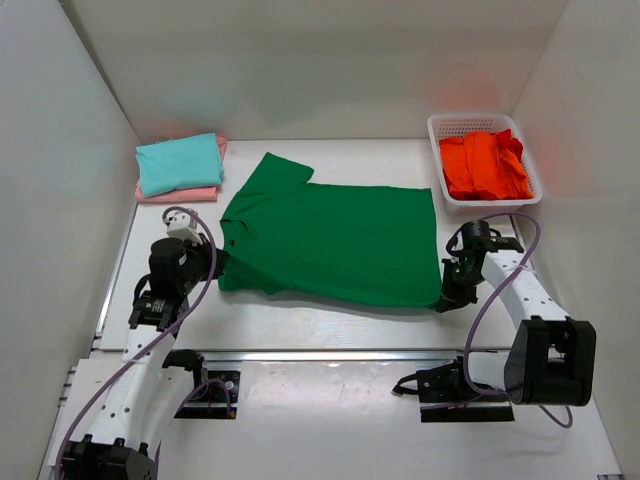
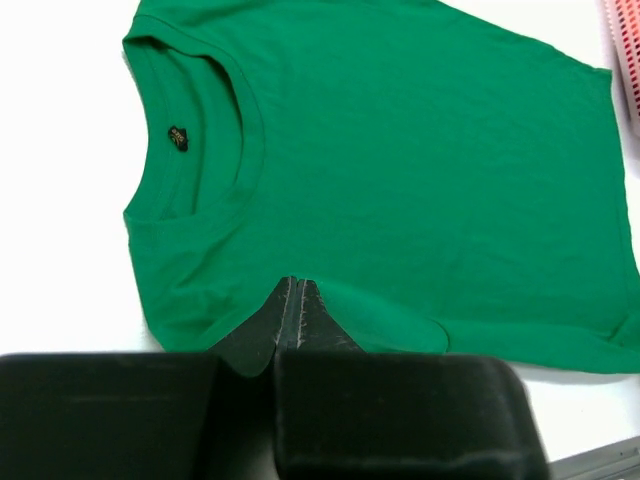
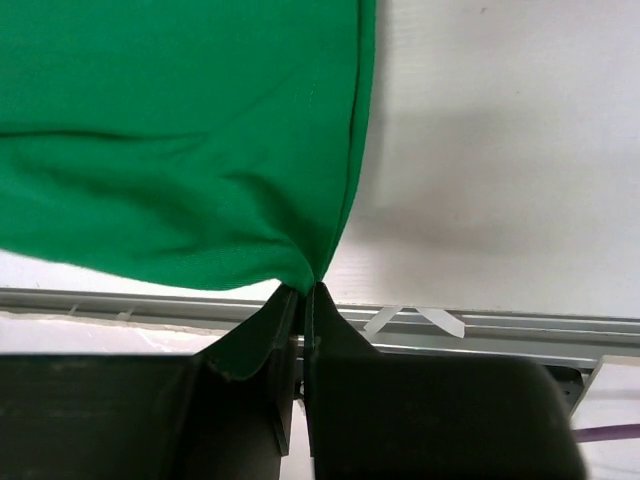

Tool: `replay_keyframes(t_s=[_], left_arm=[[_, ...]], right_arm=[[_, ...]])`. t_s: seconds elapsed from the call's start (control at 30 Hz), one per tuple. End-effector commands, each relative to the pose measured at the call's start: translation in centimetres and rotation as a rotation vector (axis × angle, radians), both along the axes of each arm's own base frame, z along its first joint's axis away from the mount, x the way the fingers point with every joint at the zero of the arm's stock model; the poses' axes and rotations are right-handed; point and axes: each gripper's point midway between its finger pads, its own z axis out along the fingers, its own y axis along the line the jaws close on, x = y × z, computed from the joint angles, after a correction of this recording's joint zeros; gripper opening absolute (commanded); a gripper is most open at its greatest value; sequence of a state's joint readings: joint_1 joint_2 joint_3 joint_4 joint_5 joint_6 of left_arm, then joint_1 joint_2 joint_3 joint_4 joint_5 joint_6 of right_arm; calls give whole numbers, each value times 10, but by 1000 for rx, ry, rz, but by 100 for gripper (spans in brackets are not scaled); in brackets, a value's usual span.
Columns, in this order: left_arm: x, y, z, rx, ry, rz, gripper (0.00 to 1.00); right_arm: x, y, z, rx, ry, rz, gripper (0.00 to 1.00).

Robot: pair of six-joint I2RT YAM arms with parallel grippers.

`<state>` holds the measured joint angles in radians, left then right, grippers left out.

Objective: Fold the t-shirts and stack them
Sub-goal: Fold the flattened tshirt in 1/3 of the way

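The dark green t-shirt (image 1: pixel 335 240) lies spread on the table, collar to the left, far sleeve sticking out at the back. My left gripper (image 1: pixel 215 263) is shut on the shirt's near shoulder edge; in the left wrist view (image 2: pixel 292 285) the closed jaws pinch green cloth (image 2: pixel 400 150). My right gripper (image 1: pixel 447 298) is shut on the shirt's near bottom corner; in the right wrist view (image 3: pixel 308 290) the cloth (image 3: pixel 180 130) hangs from the closed jaws. A folded teal t-shirt (image 1: pixel 180 163) lies on a folded pale pink one (image 1: pixel 180 194) at the back left. An orange-red t-shirt (image 1: pixel 485 165) lies in the basket.
The white lattice basket (image 1: pixel 436 135) stands at the back right; its edge shows in the left wrist view (image 2: pixel 628 50). White walls enclose the table on three sides. A metal rail (image 1: pixel 330 354) runs along the near table edge, also in the right wrist view (image 3: pixel 480 325).
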<state>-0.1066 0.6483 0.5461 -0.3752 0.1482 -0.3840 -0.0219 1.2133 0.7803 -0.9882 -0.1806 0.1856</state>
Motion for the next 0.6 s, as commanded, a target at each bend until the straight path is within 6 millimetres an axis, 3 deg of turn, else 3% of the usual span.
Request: replay_keyframes(t_s=[0.0, 0.3, 0.57], left_arm=[[14, 1, 10, 3, -58, 2, 0], [38, -2, 8, 25, -47, -24, 0], [53, -1, 7, 40, -44, -21, 0]], right_arm=[[20, -6, 5, -6, -44, -5, 0], [51, -11, 5, -9, -70, -4, 0], [66, -15, -4, -13, -57, -6, 0]])
